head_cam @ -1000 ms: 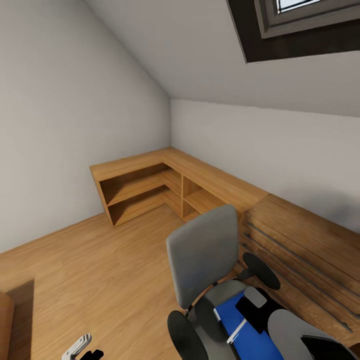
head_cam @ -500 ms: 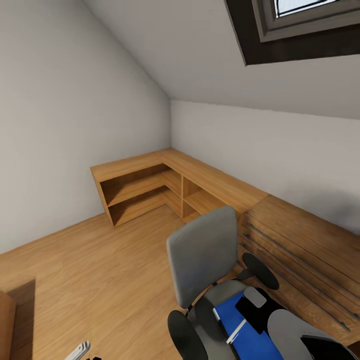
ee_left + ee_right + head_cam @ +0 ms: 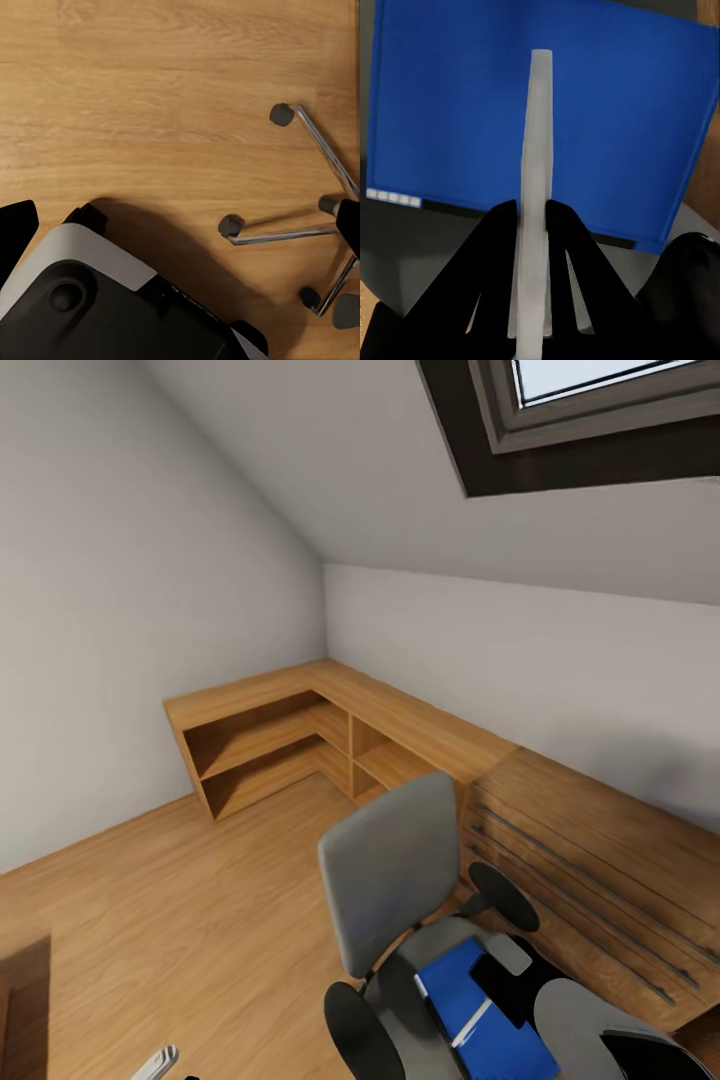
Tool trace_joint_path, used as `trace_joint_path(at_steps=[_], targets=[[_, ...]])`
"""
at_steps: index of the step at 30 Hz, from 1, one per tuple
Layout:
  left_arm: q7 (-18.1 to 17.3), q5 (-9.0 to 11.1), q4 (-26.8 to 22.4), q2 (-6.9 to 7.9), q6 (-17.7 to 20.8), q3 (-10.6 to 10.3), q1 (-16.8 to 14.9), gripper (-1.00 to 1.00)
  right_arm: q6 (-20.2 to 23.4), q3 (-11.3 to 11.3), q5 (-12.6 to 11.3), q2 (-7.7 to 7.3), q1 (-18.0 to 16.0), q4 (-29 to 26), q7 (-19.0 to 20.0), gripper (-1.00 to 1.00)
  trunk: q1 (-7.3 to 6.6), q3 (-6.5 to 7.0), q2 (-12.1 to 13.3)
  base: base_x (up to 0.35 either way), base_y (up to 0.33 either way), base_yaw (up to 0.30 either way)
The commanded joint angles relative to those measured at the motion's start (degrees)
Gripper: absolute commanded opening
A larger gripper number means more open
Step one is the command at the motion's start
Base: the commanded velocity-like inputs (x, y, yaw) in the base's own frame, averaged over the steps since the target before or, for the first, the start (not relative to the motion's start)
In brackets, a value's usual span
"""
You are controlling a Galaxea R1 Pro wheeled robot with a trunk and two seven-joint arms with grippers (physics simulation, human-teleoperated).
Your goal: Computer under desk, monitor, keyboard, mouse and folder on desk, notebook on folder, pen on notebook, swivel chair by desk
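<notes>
Grey upholstery covered the swivel chair in the foreground of the head view, its backrest upright, its black armrests at either side and its seat turned toward the camera. On that seat lay the bright blue flat rectangular folder, and a thin white-silver pen crossed it at a slant. In the right wrist view the right pincer had its two black fingers pressed against the pen, pinching it so that the shaft ran straight out between them over the blue folder, with the grey seat showing past the folder's edge. Whether the pen's far end touched the folder could not be told from that angle. The left wrist view looked down on the light wood plank floor, where the chair's chrome star base spread its thin legs ending in small black castors; beside it sat part of the robot's own white and black base. A sliver of the left pincer showed at the bottom edge of the head view, and its jaws were cut off there, so their spread could not be told. Behind the chair stood a light-wood drawer chest with long bar handles, and beyond it a low L-shaped wooden shelf unit filled the corner under the sloped white ceiling and a dark-framed skylight.
</notes>
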Motion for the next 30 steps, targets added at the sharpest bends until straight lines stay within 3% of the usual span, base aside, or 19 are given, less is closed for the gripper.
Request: trace_joint_path(at_steps=[1,22,30], targets=[[-0.1,0.3,-0.1,-0.02,0.4,0.2,0.0,1.00,0.4,-0.3,0.2,0.01,0.0,-0.1,-0.3,-1.00,0.03,-0.06,-0.1,0.000,0.000,-0.196],[-0.1,0.3,0.1,0.01,-0.5,0.2,0.0,1.00,0.4,-0.3,0.2,-0.02,0.0,-0.1,-0.3,-1.00,0.03,1.00,-0.1,-0.002,0.000,-0.203],[-0.1,0.3,1.2,0.01,-2.7,0.2,0.0,1.00,0.4,-0.3,0.2,-0.02,0.0,-0.1,-0.3,-1.00,0.03,1.39,-0.1,-0.199,0.000,-0.205]])
